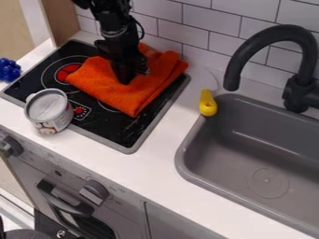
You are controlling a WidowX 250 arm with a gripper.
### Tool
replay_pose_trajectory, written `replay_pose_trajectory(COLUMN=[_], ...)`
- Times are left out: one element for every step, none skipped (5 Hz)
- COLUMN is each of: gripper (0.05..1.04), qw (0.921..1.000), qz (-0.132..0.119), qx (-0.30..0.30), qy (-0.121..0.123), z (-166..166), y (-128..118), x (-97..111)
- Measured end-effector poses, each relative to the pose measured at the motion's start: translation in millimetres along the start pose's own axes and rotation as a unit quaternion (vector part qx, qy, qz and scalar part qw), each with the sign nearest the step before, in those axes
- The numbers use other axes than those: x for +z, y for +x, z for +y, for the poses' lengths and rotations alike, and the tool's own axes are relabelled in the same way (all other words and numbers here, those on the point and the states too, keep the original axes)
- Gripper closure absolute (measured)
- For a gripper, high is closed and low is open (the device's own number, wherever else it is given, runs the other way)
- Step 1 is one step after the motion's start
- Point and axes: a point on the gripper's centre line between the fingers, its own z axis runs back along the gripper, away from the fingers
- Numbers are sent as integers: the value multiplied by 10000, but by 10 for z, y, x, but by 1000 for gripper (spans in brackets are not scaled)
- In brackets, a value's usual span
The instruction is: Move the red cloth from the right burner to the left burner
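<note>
Downward, the slim black gripper [127,78] pointed at the folded orange-red fabric cloth [135,95]; its opening and hold, I could not tell.

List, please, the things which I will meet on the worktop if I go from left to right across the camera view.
Blue bumpy object → grey-white can → orange-red cloth → yellow object → black faucet.

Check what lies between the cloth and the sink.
In the camera view, going from the cloth to the sink: a strip of black stovetop, the stove's gray rim, then white countertop, with a yellow object at the sink's corner.
</note>
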Motion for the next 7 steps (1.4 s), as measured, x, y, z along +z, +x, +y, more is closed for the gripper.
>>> replay_pose_trajectory(gripper=[1031,1031,1031,1031,1031,1031,1031], qw=[9999,9994,9977,9924,9859,9827,9768], qz=[98,100,242,573,840,887,906], qx=[98,260,397,829,1228,1386,1699], qy=[15,184,491,706,761,850,941], z=[53,158,363,684,887,986,1022], y=[15,39,63,-21,-187,-258,-254], x=[-16,-23,-16,7,71,79,21])
